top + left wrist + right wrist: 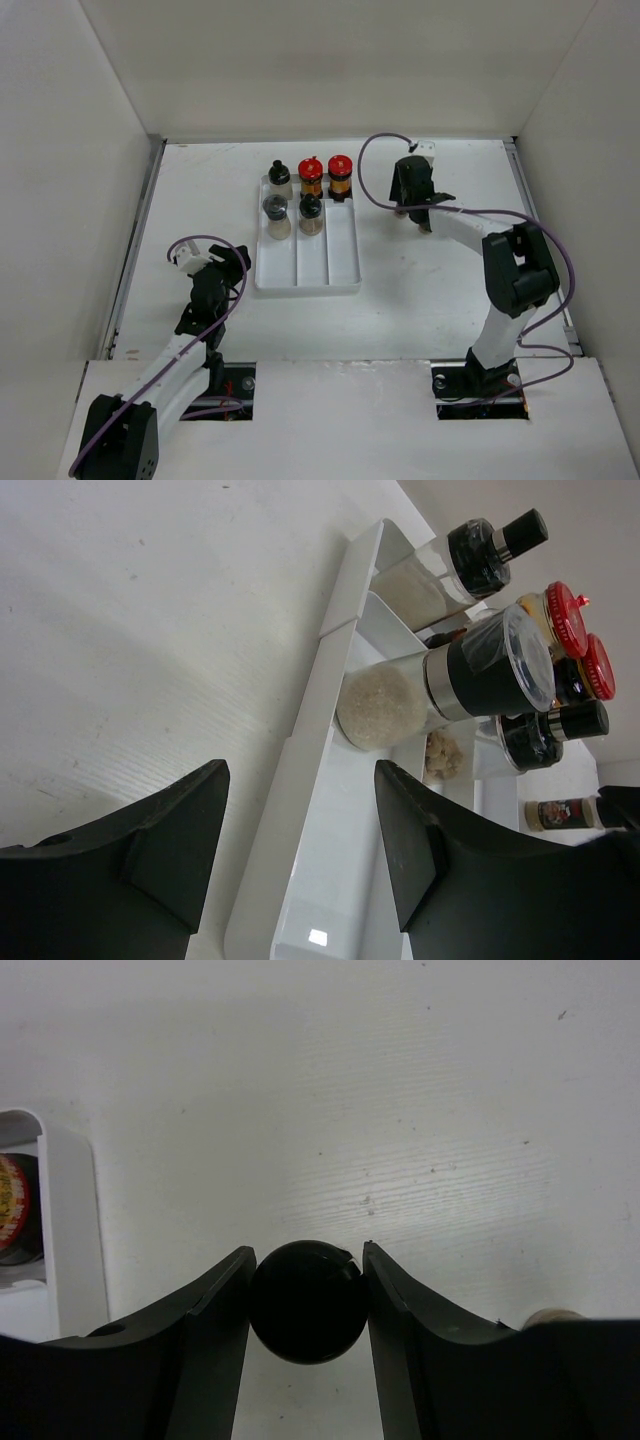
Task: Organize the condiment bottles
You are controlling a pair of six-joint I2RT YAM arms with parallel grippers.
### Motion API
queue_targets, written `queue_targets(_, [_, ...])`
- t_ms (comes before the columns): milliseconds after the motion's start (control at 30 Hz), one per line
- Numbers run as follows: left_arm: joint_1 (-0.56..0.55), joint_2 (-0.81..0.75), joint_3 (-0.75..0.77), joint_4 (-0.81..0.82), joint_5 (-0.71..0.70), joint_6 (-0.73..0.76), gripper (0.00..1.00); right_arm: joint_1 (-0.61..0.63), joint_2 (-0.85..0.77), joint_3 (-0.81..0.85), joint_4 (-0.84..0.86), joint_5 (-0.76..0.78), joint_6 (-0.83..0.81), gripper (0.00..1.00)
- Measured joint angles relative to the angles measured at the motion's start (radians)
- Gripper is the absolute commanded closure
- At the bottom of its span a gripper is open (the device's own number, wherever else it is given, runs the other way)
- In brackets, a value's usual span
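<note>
Right gripper (307, 1255): pinched onto the round black cap of a small dark condiment bottle (305, 1302), one finger on each side of the cap.
Grip quality: the cap sits centred between the fingers, but only the cap shows from the wrist camera. I cannot tell whether the bottle's base is on the white tabletop (400, 1090) or off it.
Step in hand: probably carrying this bottle to the white three-compartment plastic tray (341, 268).
How to do it well: keep the squeeze steady, because a round cap can swivel. Lift straight up before moving sideways, keep the bottle upright, and lower it until the base rests before letting go.
Bottle relative to the gripper: directly between the fingertips and touching both.
Tray relative to the gripper: off to its left and well apart. Only a corner shows at the wrist view's left edge.
Likely slot: the tray compartment nearest the gripper, on the near side of the red-capped bottle with the dark label (340, 173). The approach should clear that cap.
Other bottles: four more stand in the two compartments further from the gripper.
Left gripper (300, 772): spread and holding nothing, just beside the tray's outer wall.
</note>
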Motion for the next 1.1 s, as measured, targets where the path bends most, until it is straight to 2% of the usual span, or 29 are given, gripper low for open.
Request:
queue_targets(133, [0.000, -0.001, 0.000, 0.000, 0.001, 0.000, 0.42, 0.046, -0.052, -0.011, 0.001, 0.026, -0.005, 0.61])
queue_targets(367, [0.000, 0.000, 0.000, 0.002, 0.000, 0.000, 0.42, 0.196, -0.162, 0.004, 0.038, 0.034, -0.006, 0.61])
queue_targets(567, [0.000, -0.005, 0.000, 0.002, 0.002, 0.000, 0.42, 0.310, -0.040, 0.104, 0.047, 0.012, -0.003, 0.60])
queue_targets(833, [0.001, -0.024, 0.000, 0.003, 0.003, 0.000, 0.42, 0.333, 0.115, 0.147, 0.047, -0.002, 0.004, 0.57])
queue_targets(900, [0.001, -0.019, 0.000, 0.003, 0.003, 0.000, 0.42, 0.333, 0.134, 0.149, 0.054, 0.000, 0.007, 0.51])
queue_targets(1033, [0.001, -0.006, 0.000, 0.003, 0.004, 0.000, 0.42, 0.332, 0.136, 0.153, 0.055, -0.001, 0.016, 0.23])
queue_targets(1100, [0.001, -0.005, 0.000, 0.003, 0.004, 0.000, 0.42, 0.332, 0.136, 0.152, 0.055, -0.001, 0.019, 0.20])
